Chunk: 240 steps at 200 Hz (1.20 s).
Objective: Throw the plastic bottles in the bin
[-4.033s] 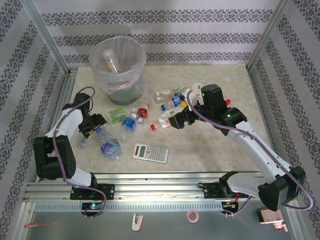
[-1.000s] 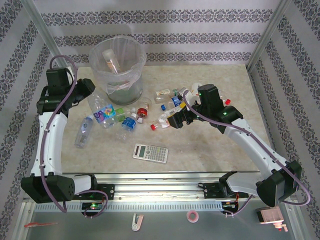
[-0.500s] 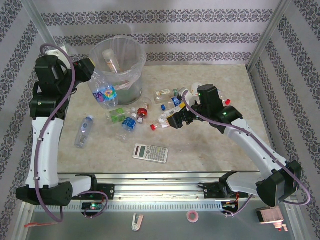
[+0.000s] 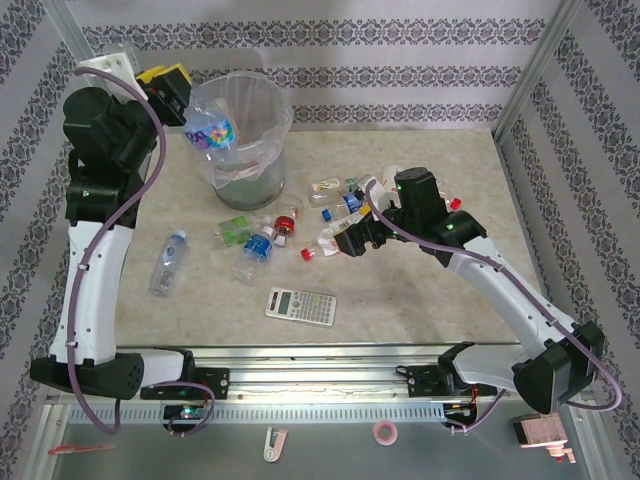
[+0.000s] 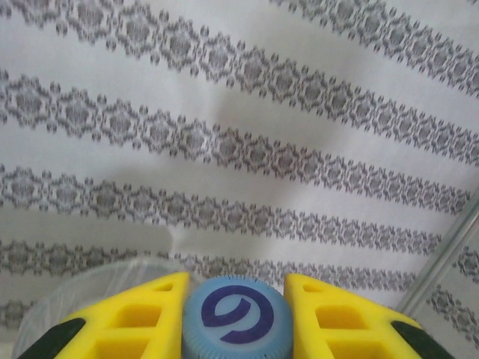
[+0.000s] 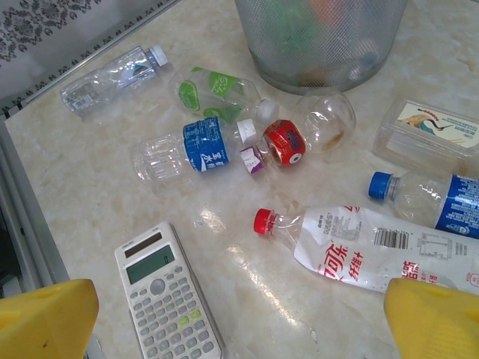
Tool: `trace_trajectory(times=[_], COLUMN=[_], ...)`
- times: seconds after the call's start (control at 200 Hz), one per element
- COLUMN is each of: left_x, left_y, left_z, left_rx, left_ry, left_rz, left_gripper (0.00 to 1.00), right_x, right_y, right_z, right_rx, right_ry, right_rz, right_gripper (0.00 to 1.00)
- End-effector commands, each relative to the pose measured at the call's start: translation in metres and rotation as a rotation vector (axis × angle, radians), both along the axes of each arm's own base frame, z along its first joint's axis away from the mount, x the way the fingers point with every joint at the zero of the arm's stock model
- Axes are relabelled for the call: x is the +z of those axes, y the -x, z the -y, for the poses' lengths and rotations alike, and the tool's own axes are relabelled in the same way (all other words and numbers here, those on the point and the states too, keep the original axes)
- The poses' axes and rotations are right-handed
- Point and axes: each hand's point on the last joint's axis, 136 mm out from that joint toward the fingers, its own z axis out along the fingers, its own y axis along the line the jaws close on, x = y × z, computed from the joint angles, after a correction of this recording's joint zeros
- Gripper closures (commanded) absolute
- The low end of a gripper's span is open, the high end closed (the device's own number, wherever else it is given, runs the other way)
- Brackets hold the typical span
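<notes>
— Grey bin first: how far along is the job?

— Early, I'd say. In the top view the left claw is raised beside the bin's rim, clamped on a blue-labelled bottle that hangs over the bin's mouth and is not yet let go. A clear bottle already lies inside the bin.

— And what is left?

— Most of it. A scatter of bottles lies on the bench on the near side of the bin and off to its right. One clear bottle lies alone, near and left of the bin. The right claw hovers over that scatter, spread wide and holding nothing.

— What do the wrist views add?

— The left wrist shows the grip itself: yellow fingers pressed to either side of a blue cap. The bag-lined rim of the bin shows faintly behind the left one. The top view cannot show the cap.

— And the right wrist?

— It separates the pile. A red-capped bottle lies nearest the right claw. Closer to the bin are a blue-labelled one, a green-labelled one and a red-labelled one. Colours show through the bin's wall, too blurred to name. The calculator is not for the bin.
</notes>
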Motion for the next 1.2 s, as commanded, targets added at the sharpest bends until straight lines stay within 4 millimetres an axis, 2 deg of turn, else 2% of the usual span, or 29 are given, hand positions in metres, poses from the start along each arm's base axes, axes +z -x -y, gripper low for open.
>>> trace_trajectory(times=[0.0, 0.27, 0.57, 0.764, 0.869, 1.104, 1.194], left_x=[0.058, 0.121, 0.163, 0.173, 0.174, 0.171, 0.165], left_y=[0.014, 0.028, 0.055, 0.069, 0.07, 0.059, 0.045], left_z=[0.001, 0.003, 0.006, 0.007, 0.009, 0.012, 0.012], left_rx=[0.01, 0.007, 0.018, 0.064, 0.074, 0.07, 0.072], left_ry=[-0.019, -0.03, -0.075, -0.119, -0.131, -0.131, -0.125], left_rz=[0.225, 0.457, 0.721, 0.836, 0.865, 0.859, 0.818], left_gripper=[1.0, 1.0, 1.0, 1.0, 1.0, 1.0, 1.0], right_x=[0.013, 0.014, 0.013, 0.013, 0.01, 0.003, 0.003], right_y=[0.002, -0.001, -0.004, -0.006, -0.007, -0.009, -0.01], right_z=[-0.002, -0.004, -0.004, -0.005, -0.005, -0.005, -0.005], right_rx=[0.01, 0.016, 0.016, 0.016, 0.016, 0.019, 0.02], right_ry=[-0.003, 0.0, 0.006, 0.012, 0.018, 0.038, 0.041], right_rz=[0.032, 0.035, 0.039, 0.041, 0.038, 0.023, 0.025], right_gripper=[0.02, 0.02, 0.02, 0.02, 0.02, 0.02, 0.02])
